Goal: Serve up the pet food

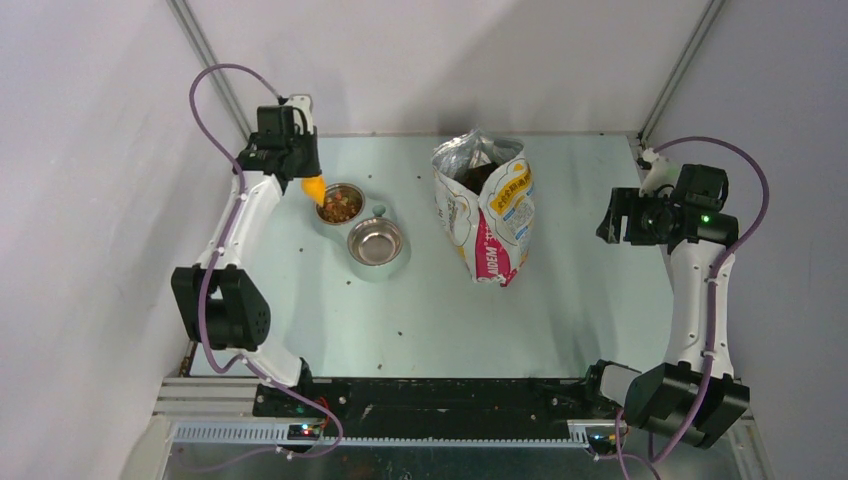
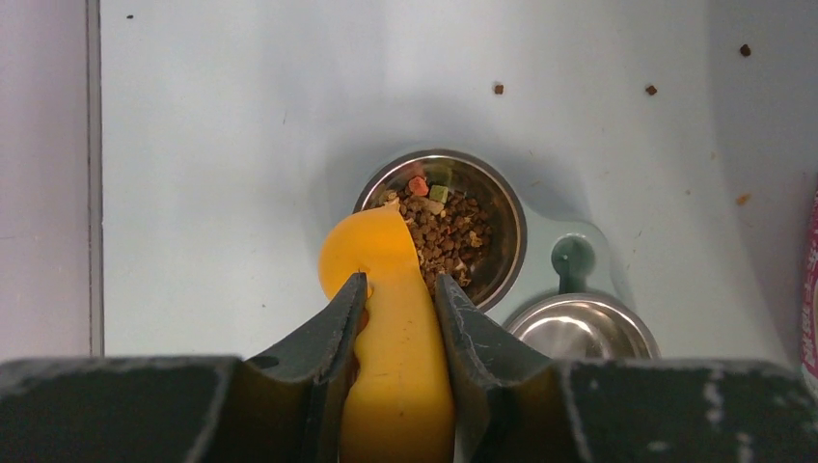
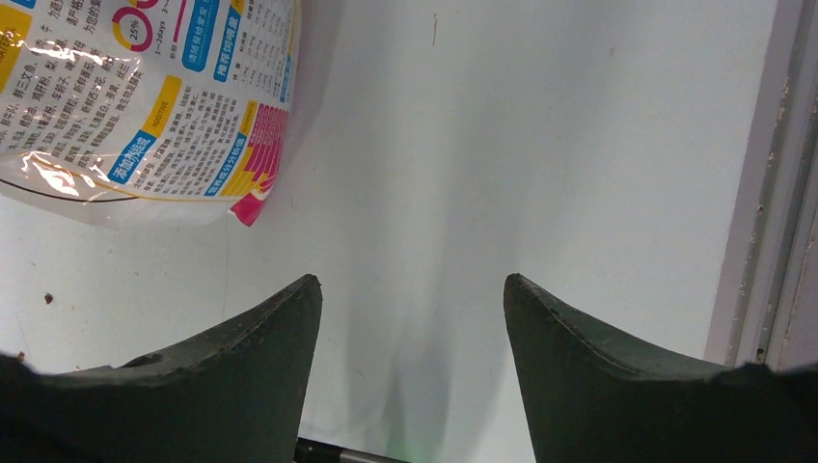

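Pet food (image 2: 449,227): sitting in the bowl (image 2: 514,241), just right of the left gripper (image 2: 399,282).
Left gripper: partly closed, gripping the orange scoop (image 2: 381,246).

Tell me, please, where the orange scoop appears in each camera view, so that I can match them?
Top external: upper left, the orange scoop at the rim of the kibble-filled steel bowl.
Left wrist: bottom centre, gripped in the left claw, its head against the same bowl.
Right wrist: not in view.
Shared landmark: the pet food bag, centre in the top view, upper left in the right wrist view.
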